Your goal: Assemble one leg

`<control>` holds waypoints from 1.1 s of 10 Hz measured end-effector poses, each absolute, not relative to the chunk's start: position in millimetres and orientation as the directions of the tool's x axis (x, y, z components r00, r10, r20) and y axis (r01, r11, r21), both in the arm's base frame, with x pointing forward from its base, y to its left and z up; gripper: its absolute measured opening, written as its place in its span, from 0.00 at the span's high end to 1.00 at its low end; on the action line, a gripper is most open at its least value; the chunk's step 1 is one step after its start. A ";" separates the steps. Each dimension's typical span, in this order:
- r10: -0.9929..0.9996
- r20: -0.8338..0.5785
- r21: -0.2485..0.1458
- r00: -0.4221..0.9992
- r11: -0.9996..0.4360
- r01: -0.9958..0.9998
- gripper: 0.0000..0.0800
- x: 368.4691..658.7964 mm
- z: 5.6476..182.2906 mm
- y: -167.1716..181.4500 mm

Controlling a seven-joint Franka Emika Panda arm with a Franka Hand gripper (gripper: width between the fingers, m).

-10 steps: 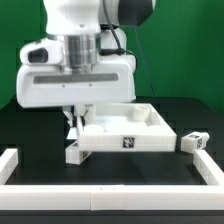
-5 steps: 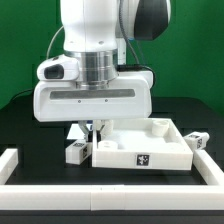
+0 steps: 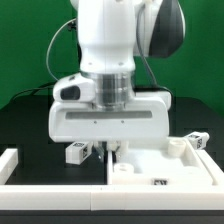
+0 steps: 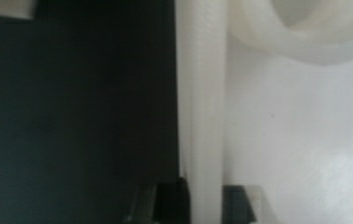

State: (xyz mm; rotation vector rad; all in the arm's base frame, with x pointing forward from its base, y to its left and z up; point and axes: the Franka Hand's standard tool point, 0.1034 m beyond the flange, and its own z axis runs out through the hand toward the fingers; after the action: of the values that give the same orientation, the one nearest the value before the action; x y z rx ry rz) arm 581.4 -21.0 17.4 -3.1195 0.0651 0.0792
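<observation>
My gripper (image 3: 111,150) is shut on the side wall of the large white tray-like panel (image 3: 175,168), which lies at the front right of the exterior view. In the wrist view the gripper (image 4: 201,203) straddles the panel's thin wall (image 4: 199,100), with one dark finger on each side. A round socket (image 4: 310,28) of the panel shows further along. One leg (image 3: 77,152), a small white block with a tag marker, lies on the black table just to the exterior view's left of the gripper. Another leg (image 3: 196,141) lies behind the panel at the right.
A low white fence runs along the table's front (image 3: 50,205) and up the exterior view's left side (image 3: 8,163). The panel's front edge lies close to that fence. The arm's wide white body hides the table behind the gripper.
The arm has moved to the exterior view's right and toward the front, carrying the panel with it and lowering it. The left leg now lies apart from the panel.
</observation>
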 end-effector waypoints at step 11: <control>-0.084 -0.223 -0.020 0.971 -0.996 -0.091 0.21 562.9 65.6 -6.9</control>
State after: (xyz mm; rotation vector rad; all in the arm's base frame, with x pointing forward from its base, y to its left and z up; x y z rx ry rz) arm 562.9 -6.9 65.6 -3.0886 0.1377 0.3474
